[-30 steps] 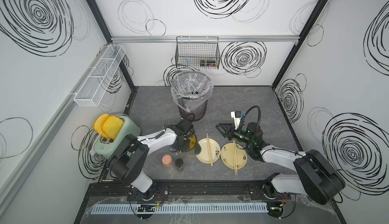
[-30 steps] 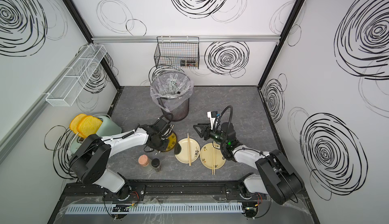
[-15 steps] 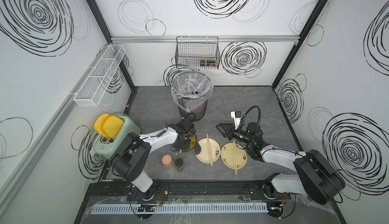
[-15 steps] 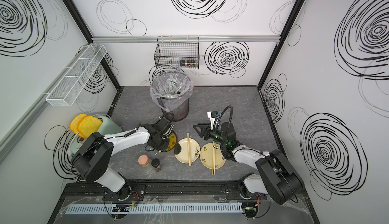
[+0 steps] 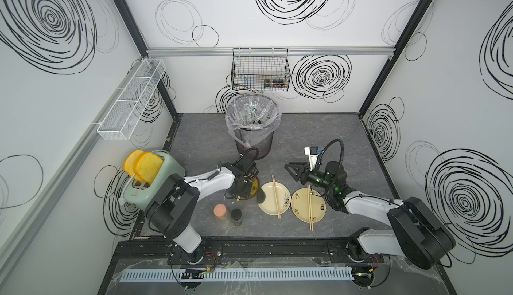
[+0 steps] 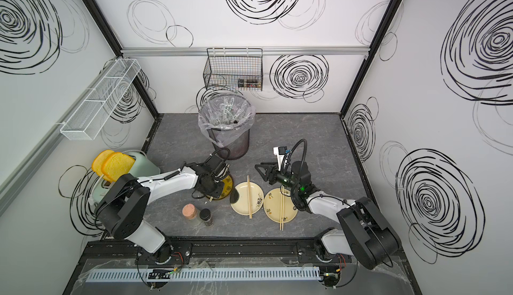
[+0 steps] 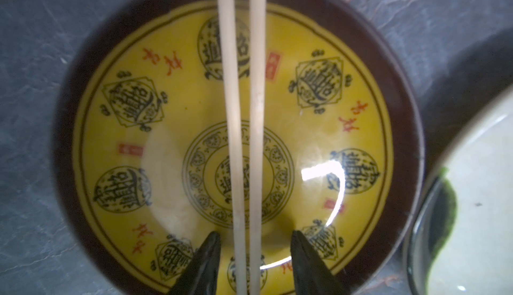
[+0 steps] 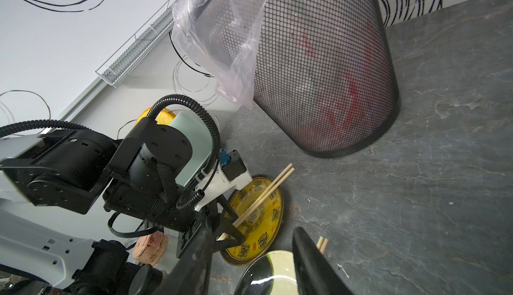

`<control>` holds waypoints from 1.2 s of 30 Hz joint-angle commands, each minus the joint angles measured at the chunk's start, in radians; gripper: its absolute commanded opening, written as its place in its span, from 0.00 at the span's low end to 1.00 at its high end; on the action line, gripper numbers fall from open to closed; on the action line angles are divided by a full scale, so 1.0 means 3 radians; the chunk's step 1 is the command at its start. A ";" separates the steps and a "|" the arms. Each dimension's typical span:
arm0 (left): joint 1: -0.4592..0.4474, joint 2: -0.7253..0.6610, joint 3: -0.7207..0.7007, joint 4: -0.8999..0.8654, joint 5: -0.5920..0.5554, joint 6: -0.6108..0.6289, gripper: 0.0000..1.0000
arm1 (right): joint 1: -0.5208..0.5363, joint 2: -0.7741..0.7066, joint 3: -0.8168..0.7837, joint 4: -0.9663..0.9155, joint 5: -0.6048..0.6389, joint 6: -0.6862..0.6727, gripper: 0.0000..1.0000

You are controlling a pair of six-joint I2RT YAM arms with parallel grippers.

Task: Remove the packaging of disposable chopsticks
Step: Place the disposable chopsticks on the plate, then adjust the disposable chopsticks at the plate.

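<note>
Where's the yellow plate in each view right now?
Top view: yellow plate under the left gripper, edge showing.
Top view: same, beside the cream plate.
Left wrist: fills the frame, chopsticks across it.
Right wrist: under the left gripper, before the mesh bin.
Shared landmark: the cream plate next to it.

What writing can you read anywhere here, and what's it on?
No text reads clearly.
Yellow plate: black seal-style characters and red characters, too blurred to read.
Toaster: small front mark, too small.
Bin: red marks behind the mesh, unreadable.
Sleeves in the bin: dark print, too small.
</note>
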 commanded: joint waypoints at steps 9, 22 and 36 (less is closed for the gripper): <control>0.0202 0.0144 0.0214 0.0334 -0.0027 0.0213 0.47 | -0.0018 0.0008 -0.0009 0.0051 -0.0019 0.0027 0.50; 0.0284 0.0298 0.0304 0.0376 -0.0014 0.0318 0.20 | -0.0020 0.0016 0.0001 0.0017 -0.0015 0.0001 0.50; 0.0276 0.0129 0.0186 0.0267 0.0046 0.0310 0.13 | -0.0019 -0.0001 0.0011 0.0006 -0.0030 0.0010 0.50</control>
